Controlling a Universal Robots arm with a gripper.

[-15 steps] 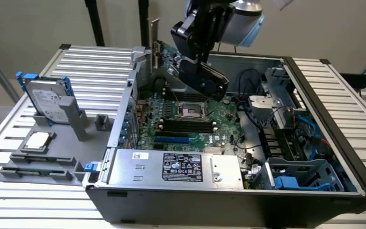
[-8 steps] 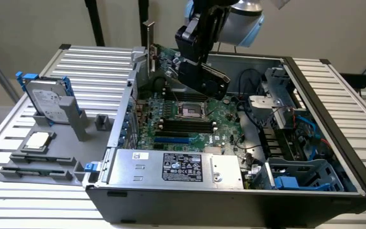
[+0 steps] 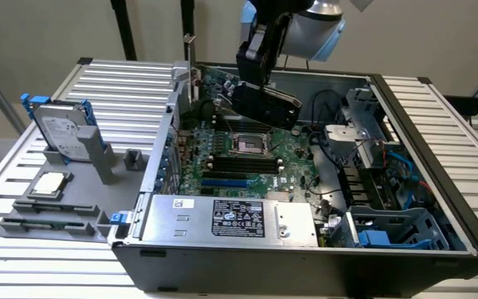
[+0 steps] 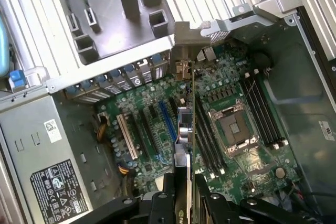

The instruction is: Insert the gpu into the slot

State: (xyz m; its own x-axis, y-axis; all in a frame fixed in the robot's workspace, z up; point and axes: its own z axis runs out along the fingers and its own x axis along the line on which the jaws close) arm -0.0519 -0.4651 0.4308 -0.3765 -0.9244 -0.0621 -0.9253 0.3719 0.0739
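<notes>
Presently: your claw [image 4: 184, 184], clamped on the thin black gpu card [image 4: 184, 156], edge-on over the green motherboard [image 4: 220, 82] inside the open grey computer case [image 4: 294, 77]; bright-blue slot [image 4: 167, 121] bare.

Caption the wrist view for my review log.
Pincer holds the gpu edge-on above the motherboard, blue slot alongside.

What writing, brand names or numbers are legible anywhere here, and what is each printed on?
Only DELL on the motherboard and NV on the gpu can be read.
Black label on the silver power-supply box: print and symbols, too small.
White sticker on that box: blurred.
Hard-drive label: blurred.
Small sticker on the case wall: too small.
On the gpu: NV, part of an NVIDIA logo.
</notes>
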